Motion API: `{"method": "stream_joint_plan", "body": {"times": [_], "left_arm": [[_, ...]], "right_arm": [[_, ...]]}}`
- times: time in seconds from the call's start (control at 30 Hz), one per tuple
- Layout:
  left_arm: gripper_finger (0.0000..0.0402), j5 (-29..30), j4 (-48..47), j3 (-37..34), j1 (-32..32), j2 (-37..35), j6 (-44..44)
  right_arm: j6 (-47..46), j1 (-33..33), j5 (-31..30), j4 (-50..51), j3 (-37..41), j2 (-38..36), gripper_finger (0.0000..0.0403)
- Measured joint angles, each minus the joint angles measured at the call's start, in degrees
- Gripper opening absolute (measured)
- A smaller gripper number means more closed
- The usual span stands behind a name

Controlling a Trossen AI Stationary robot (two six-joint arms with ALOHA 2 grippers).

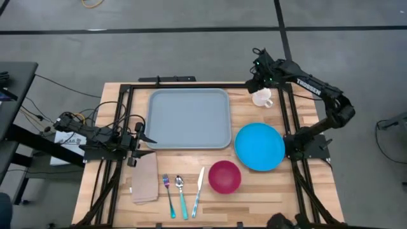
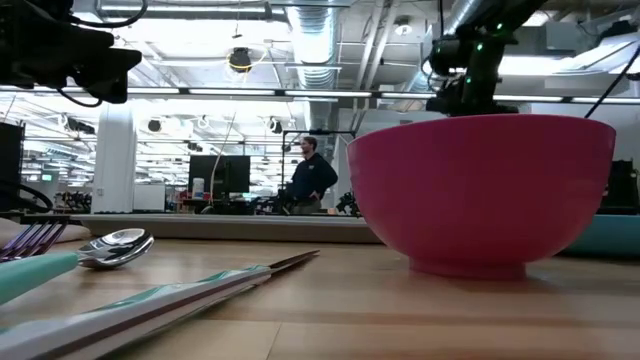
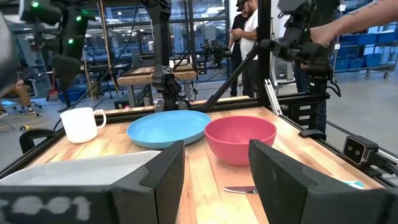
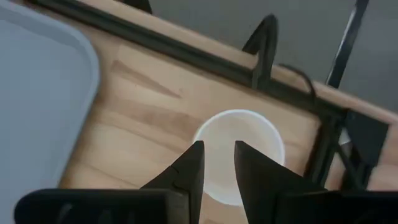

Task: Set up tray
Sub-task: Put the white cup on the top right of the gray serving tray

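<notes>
From above, we see the tray [image 1: 189, 118] lying empty on the surface [image 1: 267, 191], between our two hands. Our left hand [image 3: 214, 177] gapes open just beside it. Our right hand [image 4: 217, 165] hovers over the white mug [image 4: 239, 146], fingers slightly parted.

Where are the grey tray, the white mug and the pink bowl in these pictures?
Large flat light-grey plastic tray [image 1: 189, 118]: high view, on its bare floor.
White ceramic mug [image 3: 80, 124]: left wrist view, on its side wall.
Round pink plastic bowl [image 2: 480, 185]: low view, on its outer wall.
</notes>
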State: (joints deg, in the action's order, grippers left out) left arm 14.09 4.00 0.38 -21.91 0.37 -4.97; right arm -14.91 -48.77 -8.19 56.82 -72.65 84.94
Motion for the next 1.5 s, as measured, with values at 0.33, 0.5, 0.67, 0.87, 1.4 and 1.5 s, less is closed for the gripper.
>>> {"method": "stream_joint_plan", "body": {"times": [0.33,0.5,0.67,0.87,1.4,1.5], "left_arm": [[0.0169,0.0,0.0,0.0,0.0,0.0,-0.1],[0.0169,0.0,0.0,0.0,0.0,0.0,-0.2],[0.0169,0.0,0.0,0.0,0.0,0.0,-0.1],[0.0169,0.0,0.0,0.0,0.0,0.0,0.0],[0.0169,0.0,0.0,0.0,0.0,0.0,-0.1],[0.0169,0.0,0.0,0.0,0.0,0.0,0.0]], "right_arm": [[1.7,-0.2,3.8,3.2,-0.1,7.2,0.0082],[1.9,0.3,4.1,3.4,-0.1,8.2,0.0082],[1.9,0.4,4.0,3.4,-0.1,8.2,0.0082],[1.9,0.3,4.1,3.6,-0.1,8.2,0.0082],[1.4,0.3,5.2,6.4,-0.1,8.2,0.0082],[1.4,0.3,5.2,6.5,-0.1,8.5,0.0082]]}}
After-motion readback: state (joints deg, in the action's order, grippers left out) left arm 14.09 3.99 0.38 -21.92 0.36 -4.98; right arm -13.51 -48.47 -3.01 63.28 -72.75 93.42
